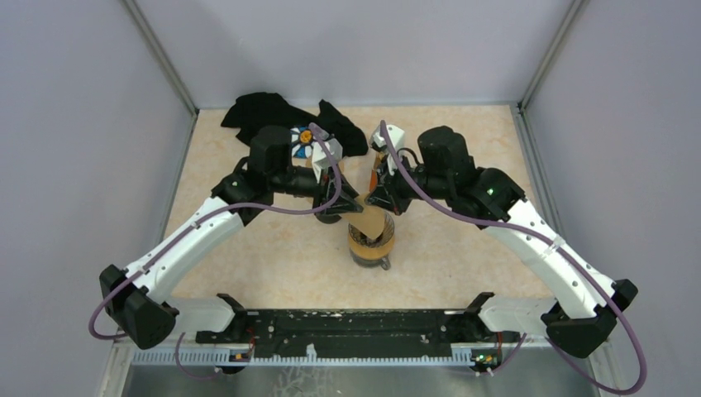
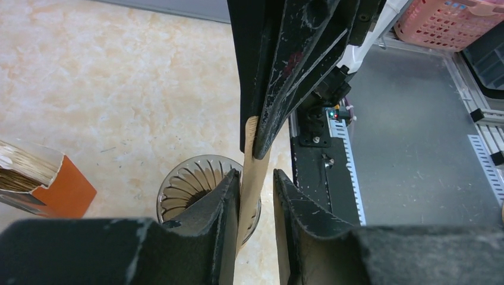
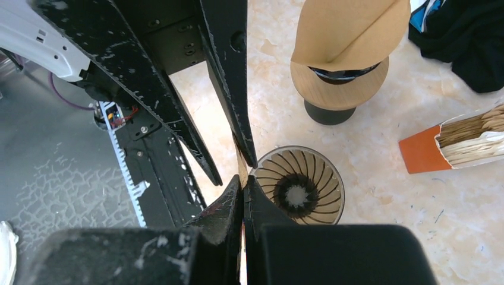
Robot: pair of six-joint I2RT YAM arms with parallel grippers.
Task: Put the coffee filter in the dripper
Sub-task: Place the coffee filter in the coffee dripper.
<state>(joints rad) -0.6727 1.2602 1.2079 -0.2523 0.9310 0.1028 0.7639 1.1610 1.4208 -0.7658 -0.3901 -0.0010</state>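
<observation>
One coffee filter [image 1: 369, 222] hung edge-up directly above the single glass dripper [image 3: 315, 178], not yet inside it. The right gripper [image 3: 242, 189] pinched the filter's upper edge, fingers tight together on the paper. The left gripper [image 2: 257, 178] straddled the same filter lower down, closer to the dripper; its jaws were narrow, with a gap showing on one side of the paper.

A second filter [image 3: 350, 29] sat draped over one wooden stand [image 3: 339, 89] just beyond the dripper in the right wrist view. One orange box [image 3: 422, 151] with a stack of more filters lay near the dripper's side. One black cloth [image 3: 469, 41] lay farther from the dripper, past the stand.
</observation>
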